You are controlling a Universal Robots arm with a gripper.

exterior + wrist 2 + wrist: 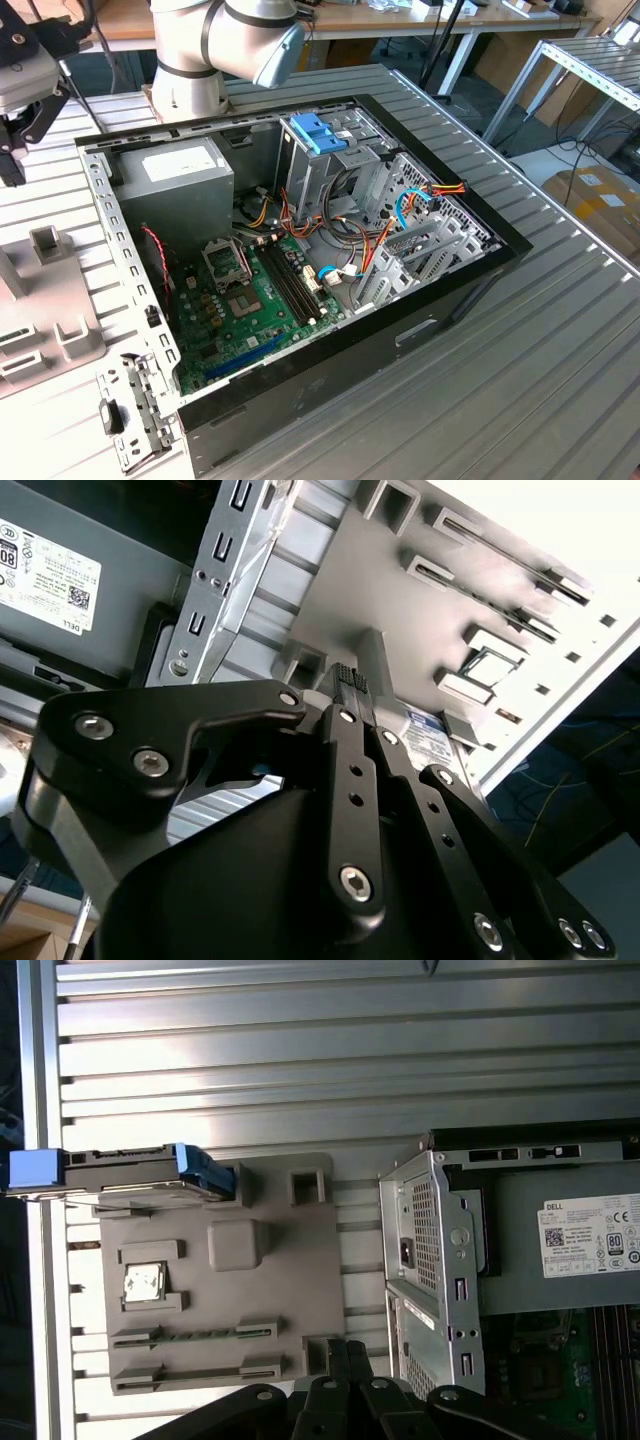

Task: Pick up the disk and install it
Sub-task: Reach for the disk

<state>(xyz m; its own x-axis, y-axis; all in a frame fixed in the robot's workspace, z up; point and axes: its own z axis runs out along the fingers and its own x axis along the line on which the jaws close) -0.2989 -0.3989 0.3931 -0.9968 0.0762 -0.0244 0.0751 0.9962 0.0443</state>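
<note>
In the first wrist view the disk (125,1171) stands on edge in a slot at the far end of a grey fixture plate (270,1290). It is a dark slab with blue side rails. My gripper (345,1365) hovers over the opposite end of the plate, well apart from the disk, with its fingers together and nothing between them. In the second wrist view the fingertips (352,680) meet, and a blue-and-white label of the disk (432,730) peeks out behind them. In the exterior view the gripper (20,130) hangs above the plate (40,300), at the exterior view's left.
An open computer case (300,380) lies beside the plate, holding a grey power supply (180,175), a green motherboard (250,300), loose cables and a drive cage with a light-blue latch (320,130). The plate also holds a chip (145,1282) and long slots.
</note>
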